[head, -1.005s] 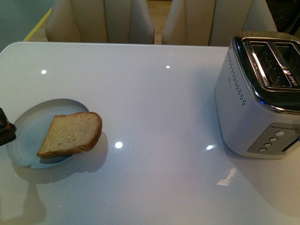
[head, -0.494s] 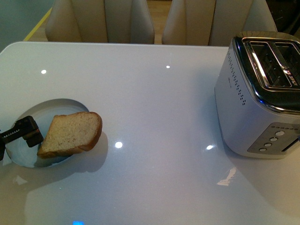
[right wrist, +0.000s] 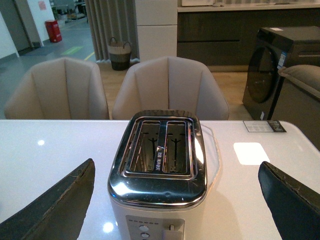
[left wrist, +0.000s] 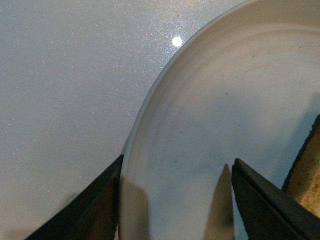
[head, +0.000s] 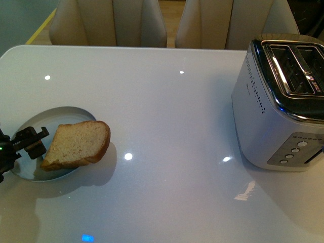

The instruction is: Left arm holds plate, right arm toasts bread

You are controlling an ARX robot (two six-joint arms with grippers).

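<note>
While its jaws stand spread, left gripper [left wrist: 177,160] straddles plate [left wrist: 225,100] rim, clasping nothing.
On the plate, bread [head: 78,144] lies just beside one jaw; right gripper [right wrist: 175,165] gapes wide, empty.

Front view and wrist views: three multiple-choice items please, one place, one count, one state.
1. The bread lies: A on the plate; B on the floor; C inside a cupboard.
2. Toaster slots: A one; B two; C four.
3. The left gripper is: A shut on bread; B open; C out of view.
Answers: A, it rests on the plate, overhanging its rim; B, the right wrist view shows two; B, its jaws stand apart astride the plate's rim.
</note>
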